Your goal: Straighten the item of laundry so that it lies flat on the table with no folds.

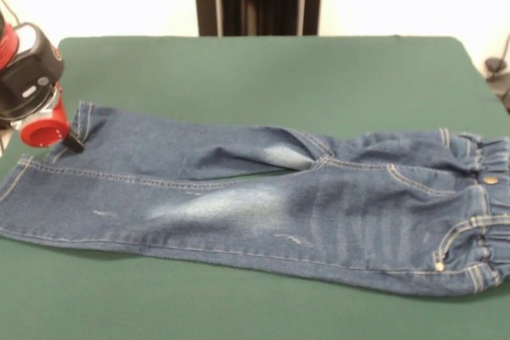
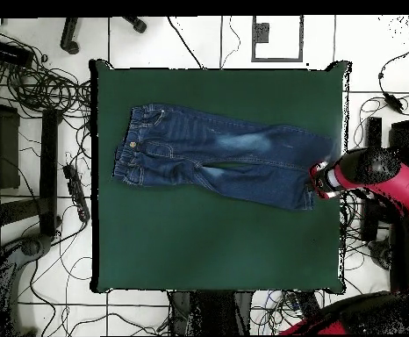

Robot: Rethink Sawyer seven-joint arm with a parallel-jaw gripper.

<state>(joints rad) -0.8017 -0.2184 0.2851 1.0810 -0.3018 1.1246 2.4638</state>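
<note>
Green desk [image 1: 255,69] is carrying jeans [image 1: 263,205] lying lengthwise, waistband right. Claw [image 1: 70,142] is touching far-left leg hem; it's closed.

light: bright, even | shadows: faint under jeans [image 1: 263,197] | background: overexposed | focus: soft

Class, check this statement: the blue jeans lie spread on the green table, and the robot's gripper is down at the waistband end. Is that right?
Not quite. The jeans do lie spread on the green table, but the gripper is down at the leg-cuff end, not the waistband. The front view shows this: the gathered waistband is at the opposite end from the gripper.
</note>
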